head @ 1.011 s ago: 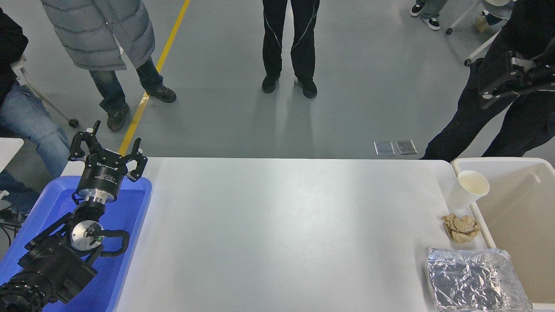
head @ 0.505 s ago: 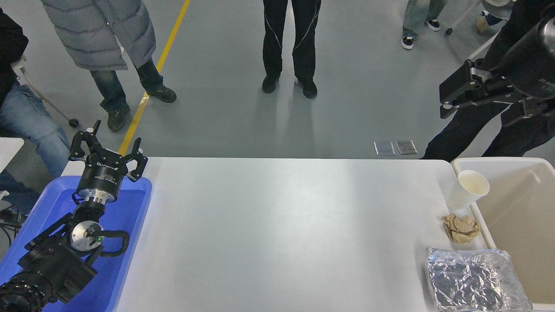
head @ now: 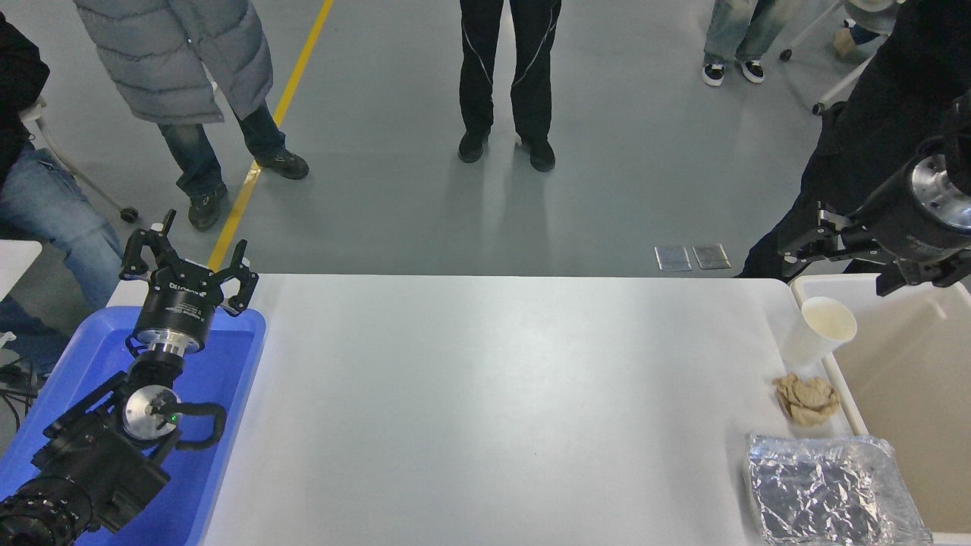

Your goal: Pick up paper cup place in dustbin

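The white paper cup point(head: 821, 331) stands upright on the table's right end, right against the left rim of the cream-white dustbin point(head: 844, 394). My right gripper point(head: 836, 267) comes in from the right edge and hovers high above and behind the cup, over the bin's far left corner. It is open and empty, its fingers point(head: 813, 236) pointing down. My left gripper point(head: 186, 258) is parked at the lower left, open and empty.
A crumpled brown paper ball point(head: 806, 397) lies just in front of the cup. A crinkled foil tray point(head: 827, 491) sits at the front right. A blue tray point(head: 216, 425) lies under the left arm. Several people stand beyond the table's far edge.
My right gripper has come down from high at the upper right to still well above the cup and the bin's far corner. The cup and left arm have not moved.
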Robot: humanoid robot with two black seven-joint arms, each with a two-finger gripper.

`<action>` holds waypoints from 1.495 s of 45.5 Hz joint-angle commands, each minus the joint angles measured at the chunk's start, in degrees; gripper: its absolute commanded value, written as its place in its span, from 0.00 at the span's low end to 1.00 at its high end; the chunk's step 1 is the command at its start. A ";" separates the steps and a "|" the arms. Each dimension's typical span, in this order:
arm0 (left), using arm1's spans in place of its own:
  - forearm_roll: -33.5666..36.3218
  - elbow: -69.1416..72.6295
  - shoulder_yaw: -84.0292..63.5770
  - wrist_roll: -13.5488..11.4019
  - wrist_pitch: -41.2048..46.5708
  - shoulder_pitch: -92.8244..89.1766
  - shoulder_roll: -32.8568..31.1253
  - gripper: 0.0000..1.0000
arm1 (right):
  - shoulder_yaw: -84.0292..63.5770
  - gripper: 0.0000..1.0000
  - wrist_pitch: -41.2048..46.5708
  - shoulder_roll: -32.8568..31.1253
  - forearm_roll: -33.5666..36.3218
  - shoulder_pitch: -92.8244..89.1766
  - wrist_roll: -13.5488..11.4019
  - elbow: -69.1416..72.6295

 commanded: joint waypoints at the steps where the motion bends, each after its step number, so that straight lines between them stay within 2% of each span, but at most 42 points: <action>1: 0.00 -0.05 -0.12 -0.08 0.00 0.00 -0.03 0.98 | 2.68 1.00 -13.48 -1.79 -1.04 -13.52 -0.06 -8.32; 14: -0.08 -0.05 -0.12 0.00 0.00 0.00 -0.03 0.98 | 10.59 1.00 -13.84 -1.27 -1.04 -31.45 -0.06 -23.79; 28: 0.00 -0.05 -0.12 -0.08 0.00 0.00 -0.03 0.98 | 12.96 1.00 -16.73 0.23 -1.04 -41.91 -0.15 -35.92; 48: 0.00 0.04 -0.21 -0.08 0.00 0.00 -0.03 0.98 | 19.30 1.00 -18.49 1.72 -0.78 -54.31 -0.15 -48.32; 63: 0.00 0.04 -0.21 -0.08 0.00 0.00 -0.03 0.98 | 23.60 1.00 -19.90 2.69 -0.60 -59.41 -0.06 -52.02; 68: 0.00 -0.05 -0.21 -0.08 0.00 0.00 -0.03 0.98 | 24.92 0.95 -19.90 2.86 -0.60 -59.85 -0.06 -52.02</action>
